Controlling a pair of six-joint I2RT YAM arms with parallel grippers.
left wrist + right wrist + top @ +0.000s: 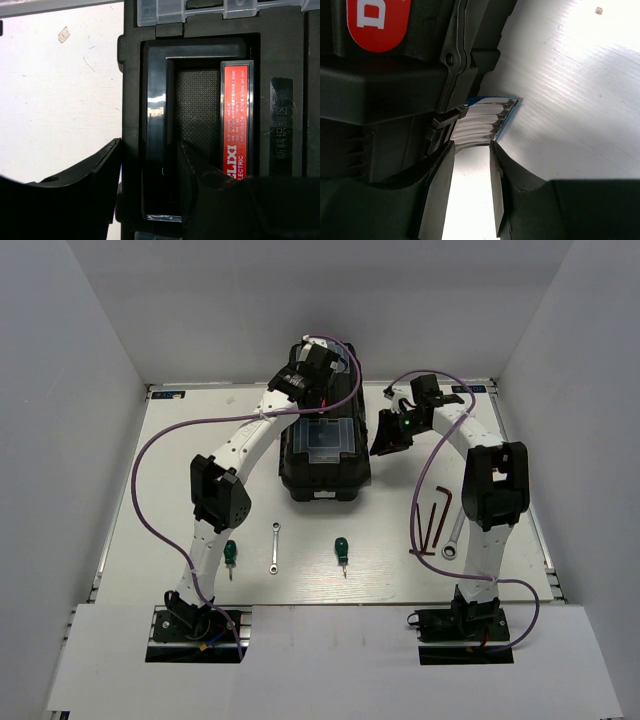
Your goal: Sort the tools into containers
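The black toolbox (325, 455) lies mid-table with its lid down. My left gripper (308, 368) hangs over its far end; in the left wrist view the left gripper (150, 145) is open, straddling the side bar of the red-labelled handle (157, 110) and the lid's edge. My right gripper (388, 440) is beside the box's right wall, and in the right wrist view the right gripper (471, 145) is open, fingertips at the lower end of the silver latch (482, 120). On the near table lie two green screwdrivers (231, 554) (342, 550), a small wrench (274, 547), a larger wrench (455, 537) and the hex keys (435, 520).
White walls close in the table at left, back and right. A clear-lidded bin (325, 440) shows on the toolbox lid. Purple cables loop from both arms over the table. The arm bases stand at the near edge.
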